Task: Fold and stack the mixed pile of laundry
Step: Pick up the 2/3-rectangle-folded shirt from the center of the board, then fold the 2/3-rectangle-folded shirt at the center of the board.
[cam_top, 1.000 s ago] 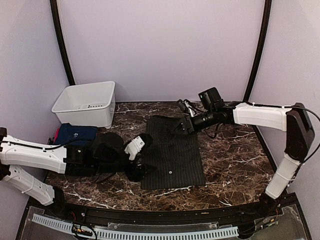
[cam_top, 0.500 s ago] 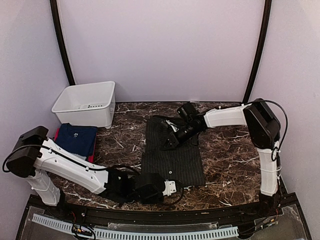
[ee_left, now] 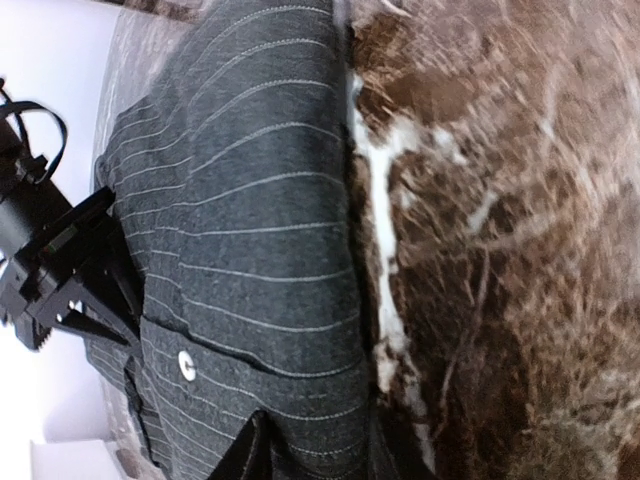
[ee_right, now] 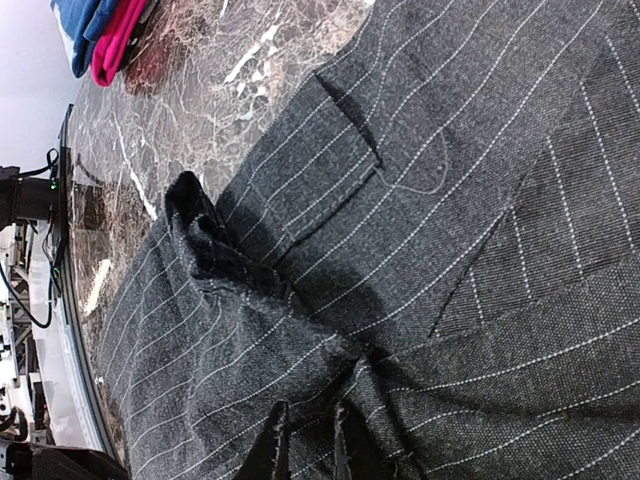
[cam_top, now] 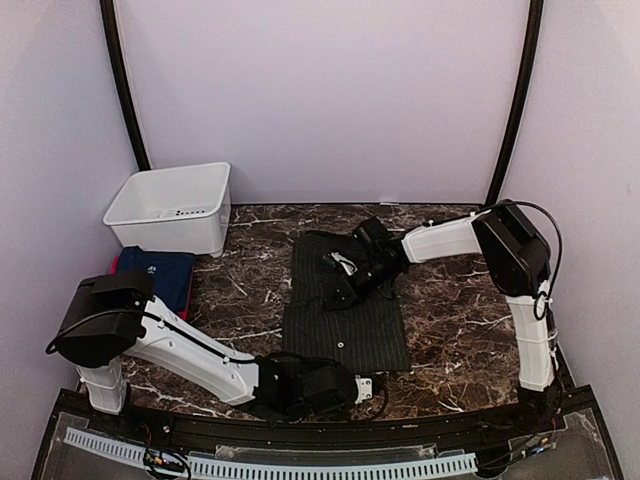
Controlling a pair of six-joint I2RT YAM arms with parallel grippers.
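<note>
The dark pinstriped shirt (cam_top: 345, 310) lies folded flat in the middle of the marble table. My left gripper (cam_top: 366, 385) is low at the middle of the shirt's near edge. In the left wrist view its jaws (ee_left: 325, 445) stand on either side of the buttoned hem (ee_left: 250, 300), closing onto the cloth. My right gripper (cam_top: 342, 288) presses into the shirt's upper part, and its narrow fingers (ee_right: 308, 430) pinch a raised fold of the pinstriped cloth (ee_right: 420, 200). The navy blue T-shirt (cam_top: 160, 272) lies folded at the left, on top of the red T-shirt (ee_right: 125, 35).
A white plastic bin (cam_top: 175, 205) stands at the back left, just behind the folded T-shirts. The left arm's long white link (cam_top: 190, 350) stretches along the near edge of the table. Bare marble (cam_top: 460, 310) lies right of the shirt.
The left arm swept from the shirt's left side round to the middle of its near edge. The right gripper came down onto the shirt's upper part. Both pairs of jaws narrowed onto cloth.
</note>
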